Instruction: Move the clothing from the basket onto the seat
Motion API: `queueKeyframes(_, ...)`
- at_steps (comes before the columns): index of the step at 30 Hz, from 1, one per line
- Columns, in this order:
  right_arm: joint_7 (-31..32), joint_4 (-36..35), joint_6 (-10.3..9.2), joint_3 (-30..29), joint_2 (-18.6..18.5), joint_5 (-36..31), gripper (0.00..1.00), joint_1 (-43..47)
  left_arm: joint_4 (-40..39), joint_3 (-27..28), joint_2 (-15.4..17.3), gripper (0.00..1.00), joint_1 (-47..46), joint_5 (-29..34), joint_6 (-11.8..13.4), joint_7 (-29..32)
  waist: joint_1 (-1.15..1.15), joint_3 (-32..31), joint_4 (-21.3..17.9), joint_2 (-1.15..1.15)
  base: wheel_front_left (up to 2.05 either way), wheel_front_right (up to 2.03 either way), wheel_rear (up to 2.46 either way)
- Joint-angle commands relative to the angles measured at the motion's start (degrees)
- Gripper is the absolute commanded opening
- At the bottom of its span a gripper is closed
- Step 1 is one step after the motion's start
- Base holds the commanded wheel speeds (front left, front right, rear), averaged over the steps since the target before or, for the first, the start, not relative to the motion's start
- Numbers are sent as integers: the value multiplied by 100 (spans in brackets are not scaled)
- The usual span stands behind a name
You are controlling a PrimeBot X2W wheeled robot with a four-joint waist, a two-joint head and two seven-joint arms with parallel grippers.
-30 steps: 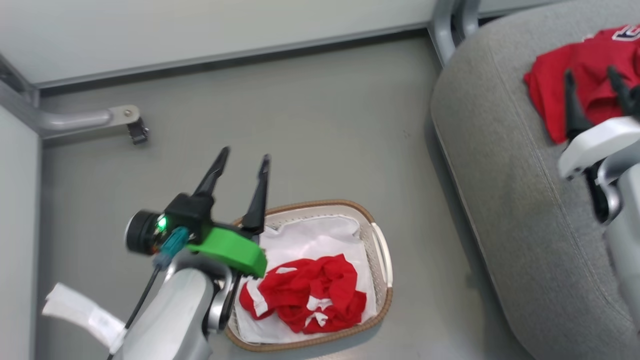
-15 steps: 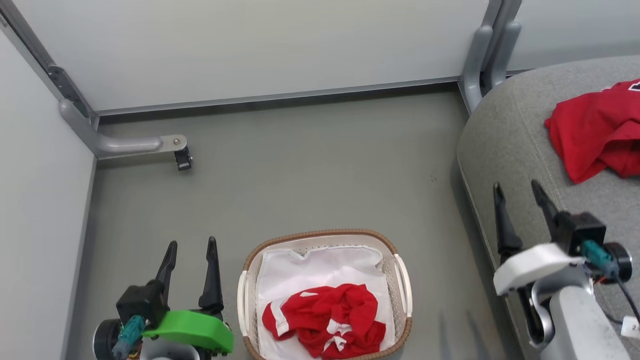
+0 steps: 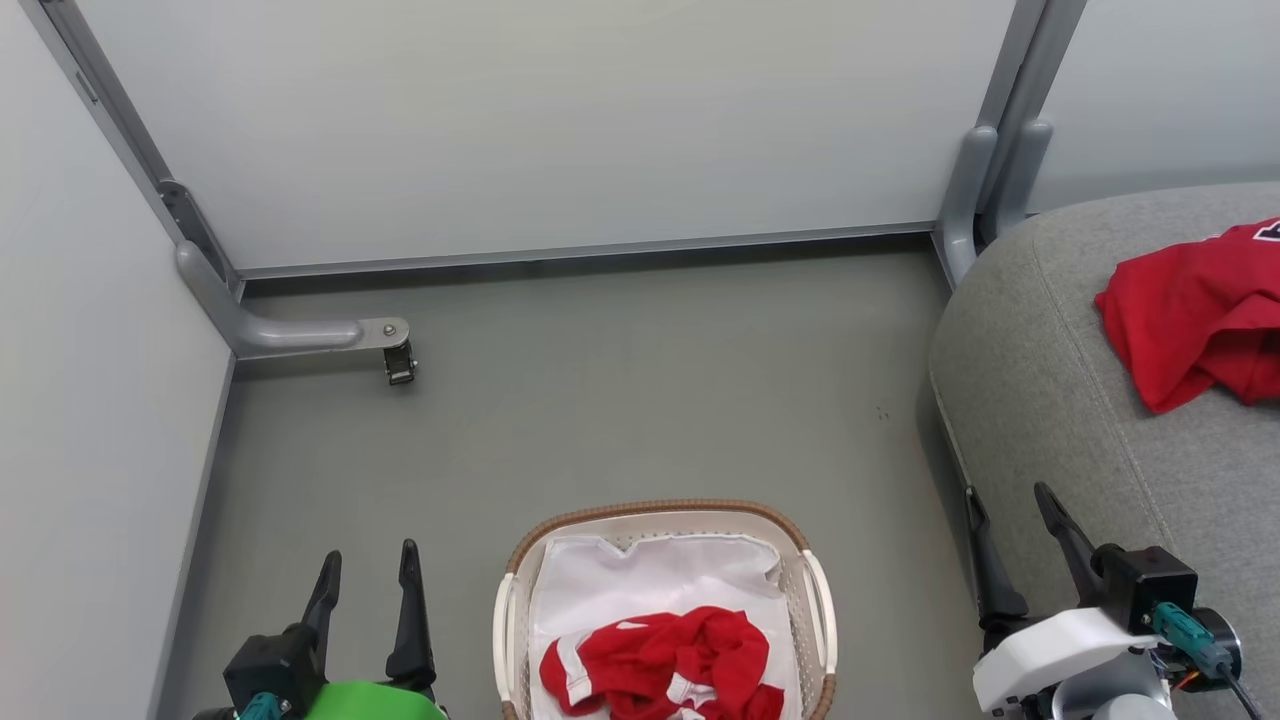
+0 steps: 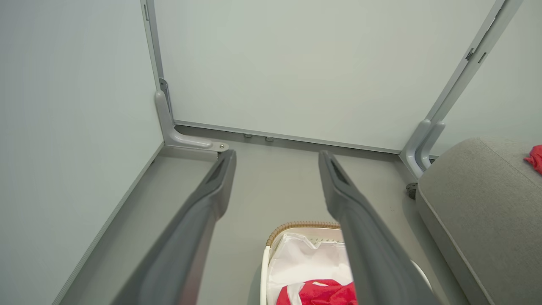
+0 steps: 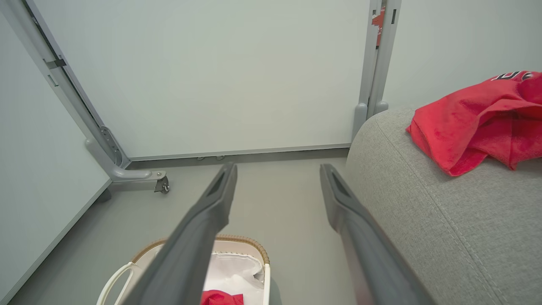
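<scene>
A white basket (image 3: 818,612) with a brown woven rim stands on the floor at the bottom centre, lined with white cloth. In it lies a crumpled red shirt with white trim (image 3: 665,670), also in the left wrist view (image 4: 315,293). Another red shirt (image 3: 1190,315) rests on the grey seat (image 3: 1040,400) at the right, seen too in the right wrist view (image 5: 478,120). My left gripper (image 3: 368,565) stands open and empty left of the basket. My right gripper (image 3: 1008,503) stands open and empty by the seat's front edge.
Pale partition walls close the space at the back and left. A grey metal foot with a caster (image 3: 398,365) juts from the left wall. Upright grey posts (image 3: 985,185) stand beside the seat's rounded corner. Grey floor (image 3: 640,400) lies between the basket and the walls.
The head view has swung up and back, so everything sits lower in it. Both arms have drawn back to the bottom corners, the right one off the shirt on the seat. Both grippers stay open.
</scene>
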Motion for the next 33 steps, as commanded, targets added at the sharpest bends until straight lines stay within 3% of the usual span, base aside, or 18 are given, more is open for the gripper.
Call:
queueKeyframes(1, -11, 6, -8, -24, -29, 23, 100, 65, 12, 26, -30, 100, 66, 70, -41, 2, 1, -15, 11, 0, 0, 0, 0)
queueKeyframes(23, -11, 48, -8, 107, -29, 40, 100, 33, 188, 136, -135, 100, -96, 217, -269, 3, 1, 22, -86, 0, 0, 0, 0)
queueKeyframes(33, -11, -80, -8, -26, -29, -100, 100, -193, 214, -74, -142, 100, -452, 481, -392, 3, 1, 414, -104, 0, 0, 0, 0)
